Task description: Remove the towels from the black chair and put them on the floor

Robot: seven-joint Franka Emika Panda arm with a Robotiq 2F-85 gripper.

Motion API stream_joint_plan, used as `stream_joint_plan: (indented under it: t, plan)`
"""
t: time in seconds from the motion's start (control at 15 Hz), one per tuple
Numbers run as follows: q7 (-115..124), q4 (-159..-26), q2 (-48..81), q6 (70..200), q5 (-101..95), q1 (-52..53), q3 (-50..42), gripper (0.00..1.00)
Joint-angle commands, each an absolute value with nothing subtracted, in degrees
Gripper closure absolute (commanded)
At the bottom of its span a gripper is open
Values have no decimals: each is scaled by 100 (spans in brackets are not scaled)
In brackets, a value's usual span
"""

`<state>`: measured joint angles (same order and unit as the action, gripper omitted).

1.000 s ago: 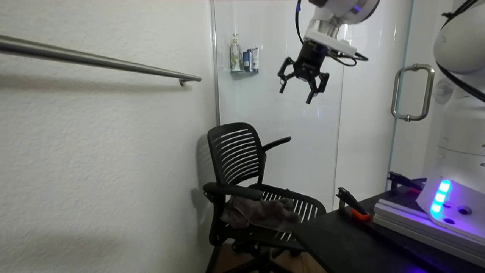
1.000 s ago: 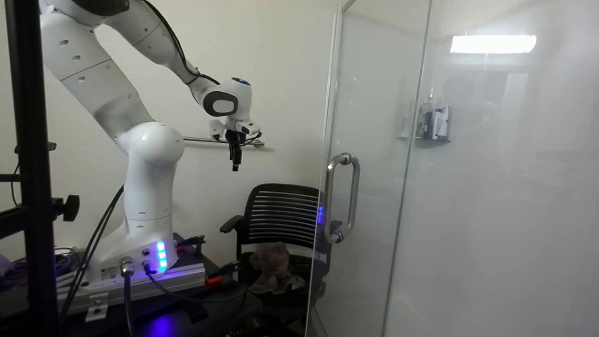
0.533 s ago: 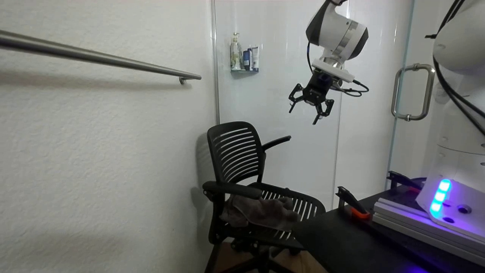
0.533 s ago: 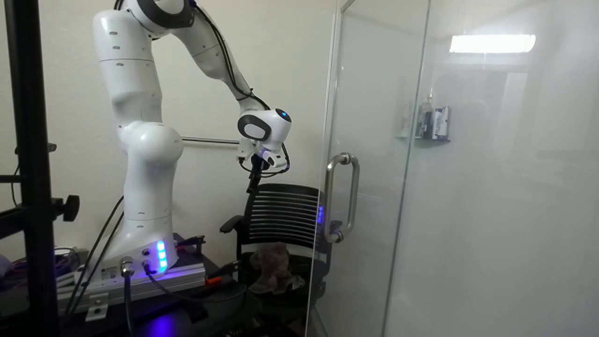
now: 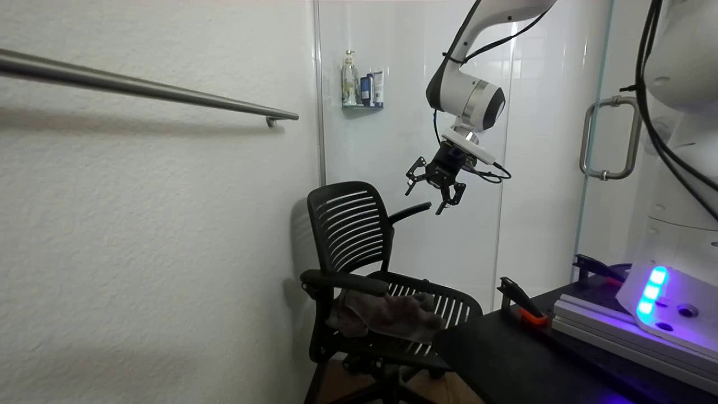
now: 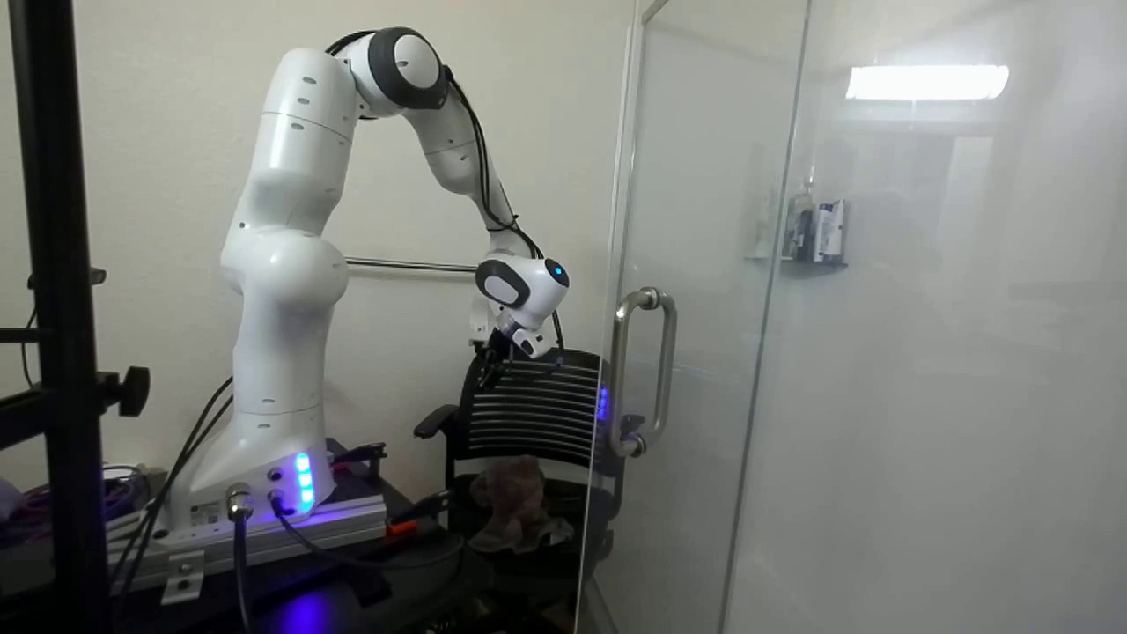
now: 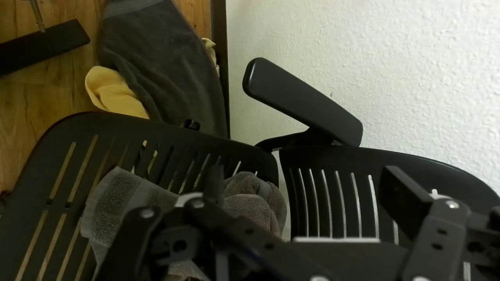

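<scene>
While a textured white wall [image 7: 390,50] and a brown wood floor [image 7: 39,93] share the upper part of the wrist view, a tall, clear glass door [image 6: 704,458] stands near a white, jointed robot arm [image 6: 290,264] in an exterior view. The arm rises from a flat black counter [image 5: 505,359] and arches over toward a black swivel office chair [image 5: 359,283], which has a slatted back and seat with curved armrests and stands close to the wall. Beside the chair, on the floor along the foot of the wall, lies a long dark grey cloth towel [image 7: 164,66]. A rumpled grey-brown terry towel [image 5: 387,317] sits bunched across the slats of the seat; whether it is one piece or two overlapping, I cannot tell. A mustard-yellow cloth towel [image 7: 113,91] shows on both sides of the dark grey one, which lies over it. The black, jointed metal fingers [image 7: 406,201] hang above the chair, tilted with tips downward, spread wide and holding nothing, well apart from the grey-brown towel. A black clamp [image 5: 519,295] with an orange part sits at the counter's edge, and on a small corner shelf [image 5: 362,106] a patterned clear bottle [image 5: 349,81] stands upright beside a dark blue container [image 5: 366,90].
</scene>
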<state>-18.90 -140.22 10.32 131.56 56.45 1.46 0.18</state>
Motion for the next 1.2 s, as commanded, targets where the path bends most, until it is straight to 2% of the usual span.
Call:
stream_joint_plan:
  t: [0.0, 0.33, 0.73, 1.0, 1.07, 1.13]
  plan:
    - [-1878, -13999, 1037, 13156, 5622, 84, 74, 0]
    - [-1497, -13190, 2742, 13200, 5330, 185, 155, 0]
    - [-515, -11630, 4938, 14097, 3815, 709, 145, 0]
    - [498, -11028, 5286, 14745, 2195, 1091, -63, 0]
    - [396, -11201, 5301, 14640, 2314, 683, 296, 0]
    - [583, -11081, 5335, 14705, 2090, 779, 237, 0]
